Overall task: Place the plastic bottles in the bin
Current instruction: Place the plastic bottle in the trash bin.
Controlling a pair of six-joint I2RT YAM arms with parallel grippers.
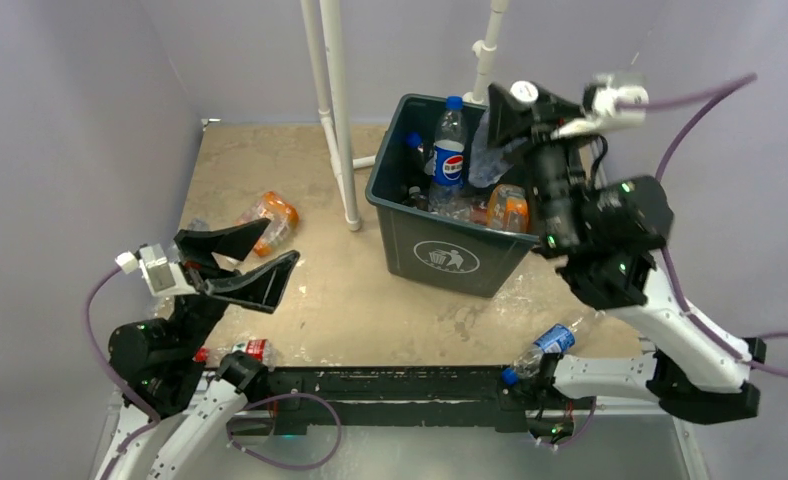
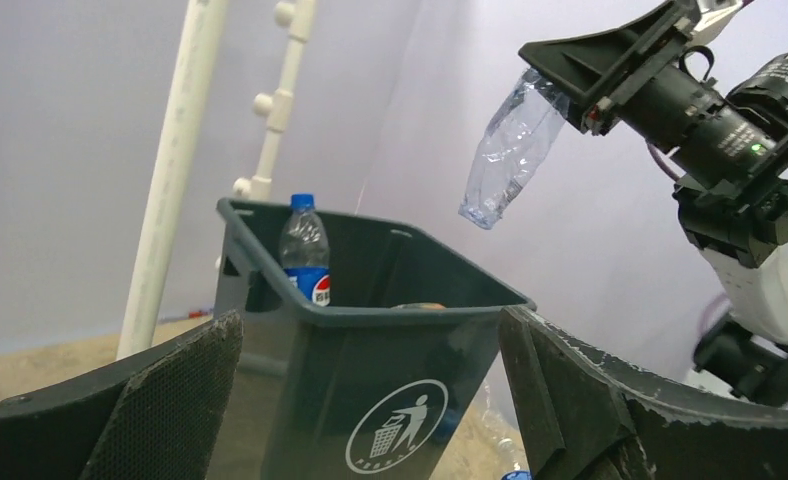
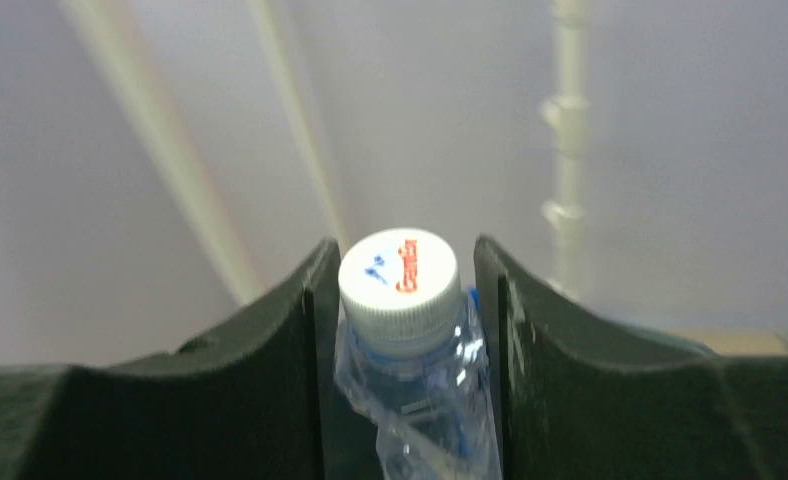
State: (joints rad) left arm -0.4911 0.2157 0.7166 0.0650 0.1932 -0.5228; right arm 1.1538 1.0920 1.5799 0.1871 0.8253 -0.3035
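I count one bin (image 1: 450,255), at 1 o'clock on the table (image 1: 370,310).

I count eight bottles:
- Three lie on the table: an orange bottle (image 1: 272,220) at 10 o'clock, a red-label bottle (image 1: 250,350) at 8 o'clock and a blue-cap bottle (image 1: 547,343) at 4 o'clock.
- Four show inside the bin: a Pepsi bottle (image 1: 449,150), a second orange bottle (image 1: 508,208) and two half-hidden bottles (image 1: 413,140). More may lie underneath.
- One crushed clear bottle (image 2: 510,150) hangs above the bin.

I count three white pipes (image 1: 338,110).
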